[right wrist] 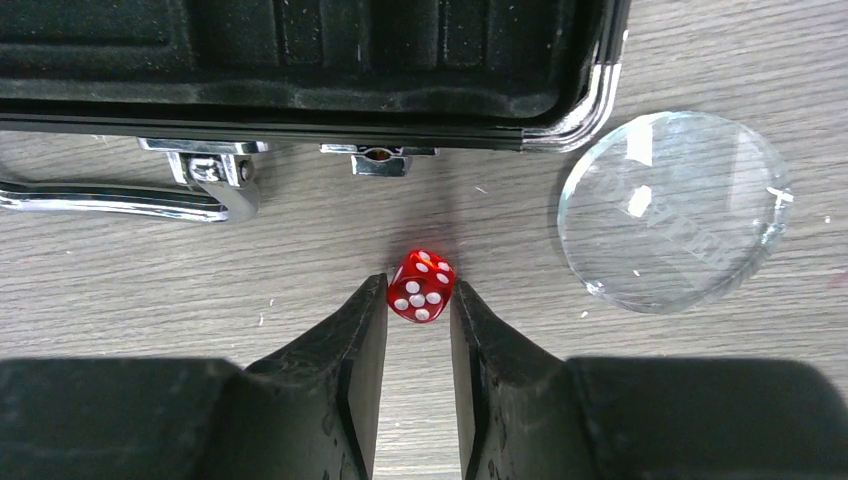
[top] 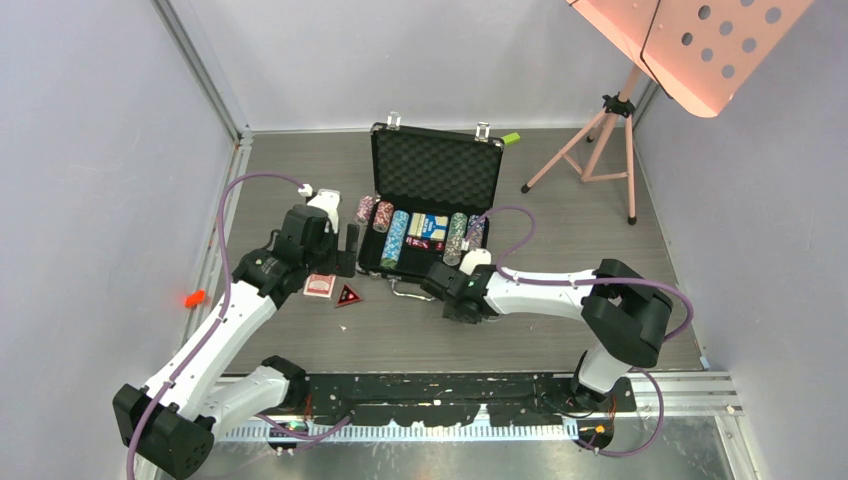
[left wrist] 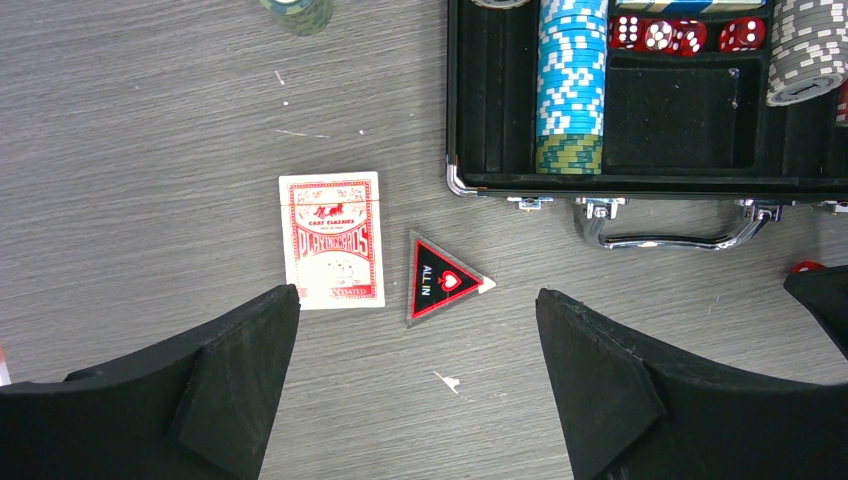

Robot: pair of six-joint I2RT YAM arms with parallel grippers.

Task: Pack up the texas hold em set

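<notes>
The black briefcase (top: 436,170) lies open, with chip stacks (top: 400,238) in its tray (left wrist: 500,182) and several red dice (left wrist: 660,35) beside the blue stack (left wrist: 572,70). On the table in front of it, a red-backed card deck (left wrist: 332,240) and a red "ALL IN" triangle (left wrist: 440,280) lie side by side. My left gripper (left wrist: 417,291) hovers open above them, holding nothing. My right gripper (right wrist: 418,283) has both fingertips against a red die (right wrist: 422,285), just in front of the case's front wall (right wrist: 300,95). A clear disc (right wrist: 672,210) lies flat to the die's right.
A loose chip stack (left wrist: 298,12) lies left of the case. The case's metal handle (right wrist: 110,198) sticks out toward the arms. A pink tripod stand (top: 600,140) is at the back right, a small green block (top: 511,138) by the lid and an orange object (top: 194,298) at the left wall.
</notes>
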